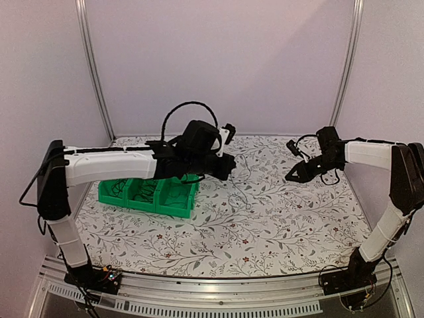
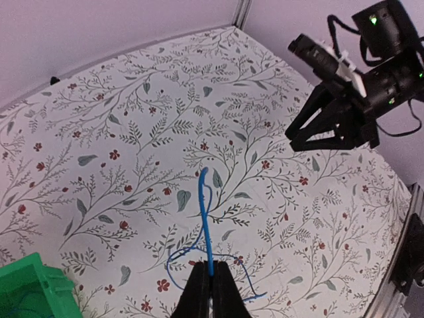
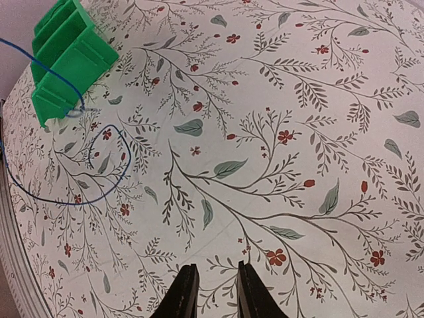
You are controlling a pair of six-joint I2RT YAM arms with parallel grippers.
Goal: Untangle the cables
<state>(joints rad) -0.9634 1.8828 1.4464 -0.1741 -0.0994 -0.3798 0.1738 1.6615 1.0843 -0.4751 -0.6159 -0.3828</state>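
Above the flowered tablecloth [image 2: 132,119], my left gripper [image 2: 211,271] is clamped on one thin blue cable [image 2: 204,218], which trails onto the cloth. My right gripper [image 3: 214,268] hangs half-open and empty. Other wires [image 1: 126,189] seem to wait in the green plastic bin [image 1: 173,204], so I judge most of the work is left.

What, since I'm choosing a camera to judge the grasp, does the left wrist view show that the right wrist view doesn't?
Only the left wrist view: the left claw pinched shut on the blue cable, and the right claw seen from outside. Only the right wrist view: the right claw's fingers seen from its own wrist, and the cable's wide loop lying flat. Both: the blue cable, the green bin and the floral table cover.
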